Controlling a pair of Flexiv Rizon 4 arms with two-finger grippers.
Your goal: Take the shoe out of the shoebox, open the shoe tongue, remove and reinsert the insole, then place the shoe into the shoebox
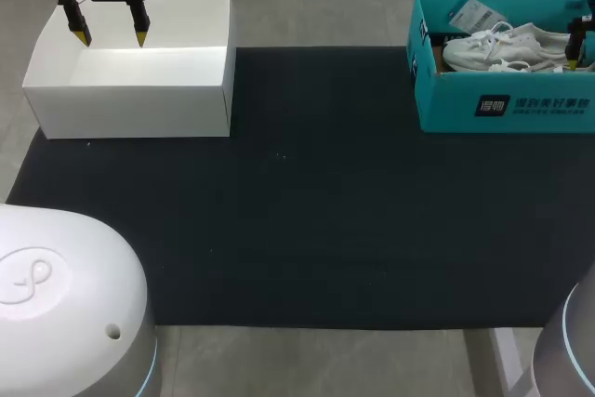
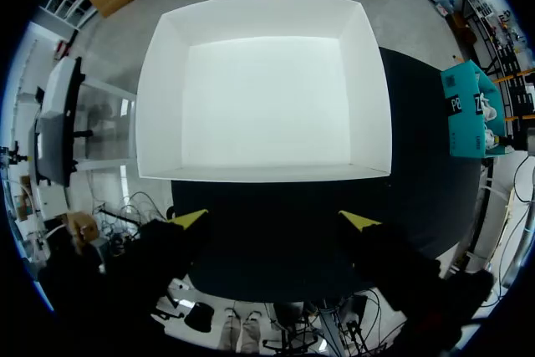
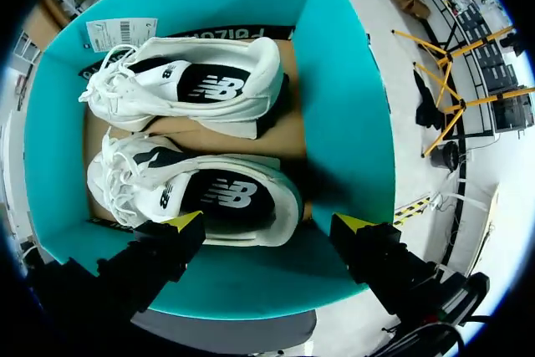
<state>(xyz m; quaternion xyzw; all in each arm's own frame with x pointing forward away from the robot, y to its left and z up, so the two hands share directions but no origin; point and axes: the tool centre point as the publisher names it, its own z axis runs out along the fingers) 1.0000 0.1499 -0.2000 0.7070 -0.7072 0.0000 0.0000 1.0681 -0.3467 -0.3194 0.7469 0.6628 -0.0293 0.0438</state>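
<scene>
Shoe point(image 3: 209, 194) hasn't come out of the teal shoebox point(image 3: 343, 89) yet, so basically nothing on the list is done. It's lying in there next to its twin point(image 3: 201, 81), and the box is parked at about 2 o'clock on the table point(image 1: 307, 230). Right hand point(image 3: 267, 225) hovers right above the nearer shoe's heel end, spread wide and gripping nothing. Left hand point(image 2: 275, 221) hangs over the white box point(image 2: 159, 106) at 10 o'clock, also spread with nothing in it. Left to do, I'd say: lift the shoe out, open the tongue, insole out and back in, then shoe back into the box.
</scene>
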